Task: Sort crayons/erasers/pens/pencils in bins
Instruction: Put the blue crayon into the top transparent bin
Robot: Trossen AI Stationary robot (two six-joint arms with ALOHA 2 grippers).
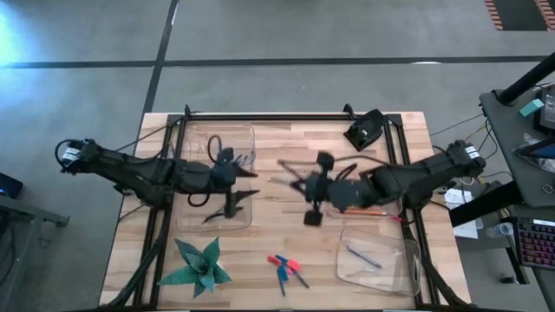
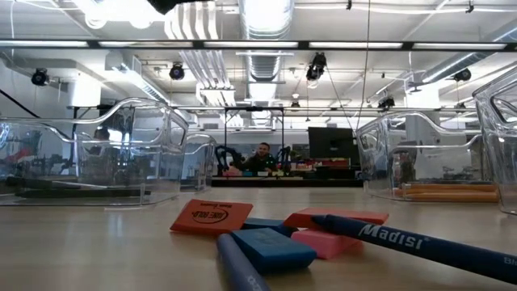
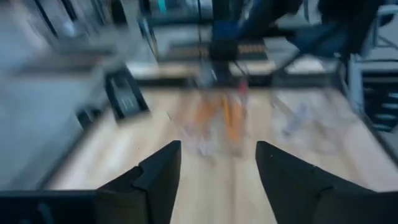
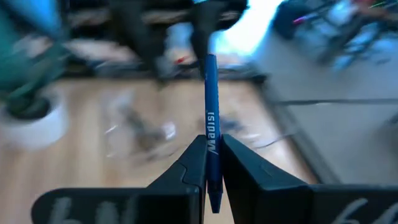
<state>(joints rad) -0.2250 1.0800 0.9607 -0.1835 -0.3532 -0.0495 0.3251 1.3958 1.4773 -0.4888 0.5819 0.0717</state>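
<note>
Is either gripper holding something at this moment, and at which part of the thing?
The right gripper holds a blue pen marked "Madisi", pinched between its fingers near one end, most of its length sticking out beyond them. The left gripper is open and holds nothing.

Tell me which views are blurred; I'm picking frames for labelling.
Both wrist views smear the background; the right pincer and its blue pen stay sharp. High view: arms motion-blurred mid-table. Low view: erasers crisp, ceiling lights glare.

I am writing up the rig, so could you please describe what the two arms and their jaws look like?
Both arms are dark, jointed and slim, with black cables trailing along them. The left gripper ends in two matte black wedge-shaped fingers, tapering to blunt tips; the right gripper has the same. No markings show on either.
</note>
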